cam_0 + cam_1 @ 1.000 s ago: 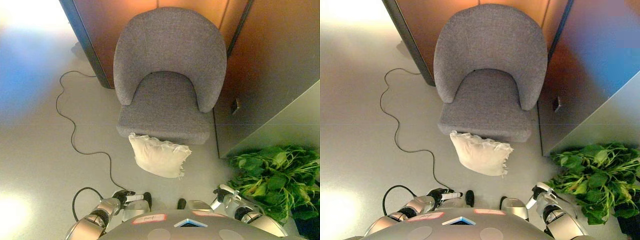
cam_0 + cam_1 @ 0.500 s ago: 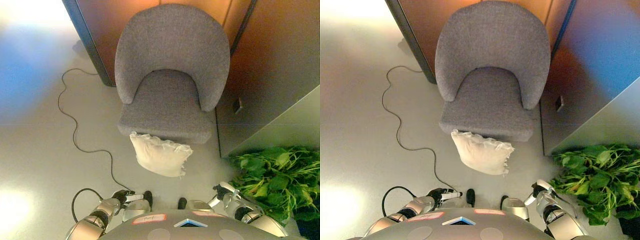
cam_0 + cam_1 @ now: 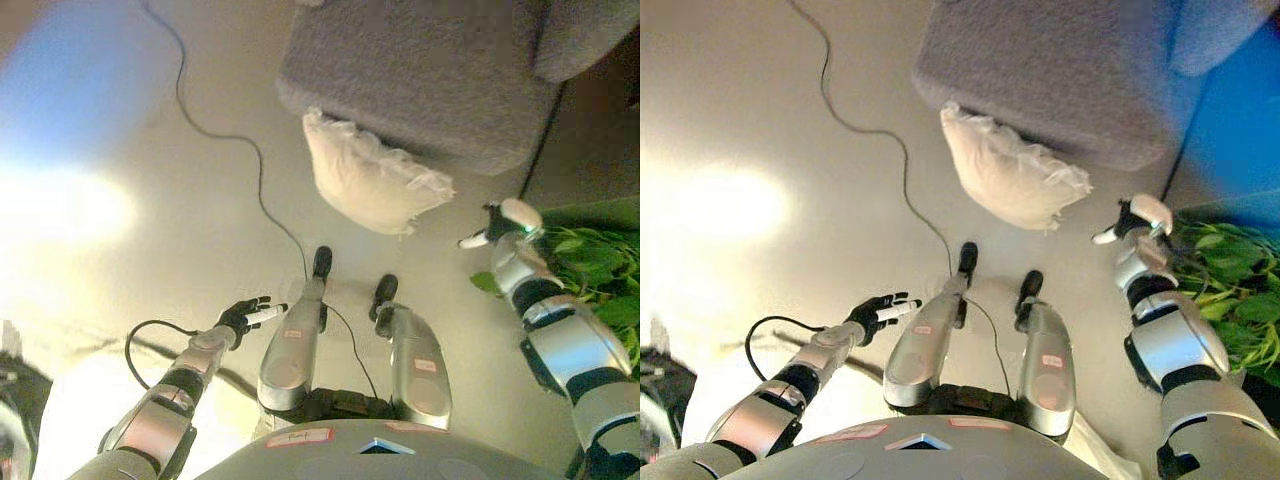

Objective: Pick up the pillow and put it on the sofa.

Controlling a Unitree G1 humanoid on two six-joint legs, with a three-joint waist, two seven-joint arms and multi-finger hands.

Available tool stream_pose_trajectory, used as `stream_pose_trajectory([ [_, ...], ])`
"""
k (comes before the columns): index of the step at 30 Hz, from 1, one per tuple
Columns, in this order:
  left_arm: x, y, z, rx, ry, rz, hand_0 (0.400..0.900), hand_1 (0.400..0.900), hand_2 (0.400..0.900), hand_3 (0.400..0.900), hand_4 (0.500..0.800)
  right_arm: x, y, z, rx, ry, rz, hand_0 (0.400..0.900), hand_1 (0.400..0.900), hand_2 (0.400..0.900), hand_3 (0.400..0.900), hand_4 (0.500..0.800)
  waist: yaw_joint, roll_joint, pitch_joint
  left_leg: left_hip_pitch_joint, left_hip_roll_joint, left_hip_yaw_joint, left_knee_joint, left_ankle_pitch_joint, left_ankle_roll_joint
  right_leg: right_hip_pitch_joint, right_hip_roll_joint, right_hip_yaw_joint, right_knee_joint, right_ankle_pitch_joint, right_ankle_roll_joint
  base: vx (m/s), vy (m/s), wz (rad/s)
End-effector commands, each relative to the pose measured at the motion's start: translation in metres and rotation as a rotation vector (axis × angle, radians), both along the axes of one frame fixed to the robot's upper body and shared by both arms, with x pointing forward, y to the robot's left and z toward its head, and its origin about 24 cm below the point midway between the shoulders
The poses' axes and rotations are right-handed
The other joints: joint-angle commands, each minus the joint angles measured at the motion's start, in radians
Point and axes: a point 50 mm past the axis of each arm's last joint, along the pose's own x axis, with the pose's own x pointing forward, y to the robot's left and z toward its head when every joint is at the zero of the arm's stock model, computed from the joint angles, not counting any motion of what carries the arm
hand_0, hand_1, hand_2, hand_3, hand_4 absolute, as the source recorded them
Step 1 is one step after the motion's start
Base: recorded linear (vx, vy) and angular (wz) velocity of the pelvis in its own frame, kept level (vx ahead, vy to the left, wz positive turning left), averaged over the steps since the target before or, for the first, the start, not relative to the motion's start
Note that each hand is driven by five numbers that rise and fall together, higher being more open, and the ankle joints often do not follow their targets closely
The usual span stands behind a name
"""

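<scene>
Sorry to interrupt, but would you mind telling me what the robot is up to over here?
It is looking down at a cream pillow that lies on the floor against the front edge of a grey armchair. Nothing is being held yet. The left robot hand hangs low over the floor with its fingers spread, well short of the pillow. The right robot hand is raised just right of the pillow, beside a green plant, not touching it. A thin cable trails across the floor.
</scene>
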Motion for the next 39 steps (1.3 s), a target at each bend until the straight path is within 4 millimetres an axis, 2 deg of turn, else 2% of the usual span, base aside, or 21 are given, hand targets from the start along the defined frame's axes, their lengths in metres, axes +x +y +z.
stream_pose_trajectory([
  [1,-0.004,0.014,0.008,-0.021,-0.06,0.025,0.9,0.9,0.9,0.9,0.8,0.006,-0.025,0.033,-0.056,-0.066,-0.07,0.9,0.9,0.9,0.9,0.8,0.025,-0.01,0.011,-0.026,-0.076,0.004,0.13,-0.118,0.029,0.019,-0.041,0.013,-0.031,0.008,0.071,-0.01,-0.003,0.11],
  [4,-0.001,0.015,0.015,-0.053,-0.108,0.021,0.9,0.9,0.9,0.9,0.8,0.012,-0.034,0.056,-0.071,-0.101,-0.097,0.9,0.9,0.9,0.9,0.8,0.042,0.017,0.028,-0.069,-0.09,-0.001,0.169,-0.118,0.031,-0.026,-0.054,0.01,0.034,-0.016,0.063,0.0,0.016,0.08],
  [7,0.001,0.013,0.02,-0.078,-0.144,0.012,0.9,0.9,0.9,0.9,0.8,0.015,-0.038,0.068,-0.078,-0.126,-0.105,0.9,0.9,0.9,0.9,0.8,0.051,0.035,0.041,-0.101,-0.097,0.0,0.198,-0.12,0.033,-0.057,-0.066,0.009,0.076,-0.032,0.06,0.01,0.012,0.06],
  [12,0.001,0.011,0.031,-0.136,-0.22,0.01,0.9,0.9,0.9,0.9,0.8,0.023,-0.044,0.099,-0.078,-0.186,-0.102,0.9,0.9,0.9,0.9,0.8,0.067,0.074,0.061,-0.179,-0.105,0.009,0.243,-0.117,0.039,-0.132,-0.077,0.015,0.15,-0.06,0.05,0.01,0.018,0.04],
  [20,-0.003,0.013,0.04,-0.196,-0.29,0.028,0.9,0.9,0.9,0.9,0.8,0.033,-0.042,0.132,-0.1,-0.267,-0.103,0.9,0.9,0.9,0.9,0.8,0.095,0.118,0.061,-0.285,-0.106,0.019,0.3,-0.12,0.055,-0.248,-0.092,0.021,0.23,-0.084,0.039,0.01,0.006,0.01],
  [21,-0.003,0.012,0.041,-0.205,-0.298,0.028,0.9,0.9,0.9,0.9,0.8,0.034,-0.043,0.135,-0.101,-0.274,-0.108,0.9,0.9,0.9,0.9,0.8,0.094,0.116,0.061,-0.286,-0.113,0.022,0.321,-0.154,0.054,-0.253,-0.1,0.036,0.256,-0.121,0.047,0.06,-0.014,0.05],
  [22,-0.002,0.012,0.043,-0.212,-0.312,0.028,0.9,0.9,0.9,0.9,0.8,0.035,-0.043,0.14,-0.104,-0.282,-0.111,0.9,0.9,0.9,0.9,0.8,0.097,0.12,0.061,-0.299,-0.114,0.023,0.327,-0.154,0.056,-0.268,-0.102,0.038,0.265,-0.123,0.047,0.05,-0.013,0.06],
  [29,0.007,0.007,0.066,-0.275,-0.429,0.009,0.9,0.9,0.9,0.9,0.8,0.042,-0.041,0.185,-0.126,-0.336,-0.114,0.9,0.9,0.9,0.9,0.8,0.128,0.16,0.061,-0.432,-0.118,0.04,0.411,-0.165,0.074,-0.414,-0.123,0.063,0.384,-0.151,0.04,-0.04,0.02,0.05],
  [39,0.012,0.005,0.092,-0.335,-0.564,-0.023,0.9,0.9,0.9,0.9,0.8,0.05,-0.031,0.215,-0.055,-0.368,-0.094,0.9,0.9,0.9,0.9,0.8,0.162,0.185,0.061,-0.63,-0.144,0.057,0.623,-0.232,0.1,-0.602,-0.151,0.096,0.581,-0.192,0.02,-0.03,-0.002,0.09],
])
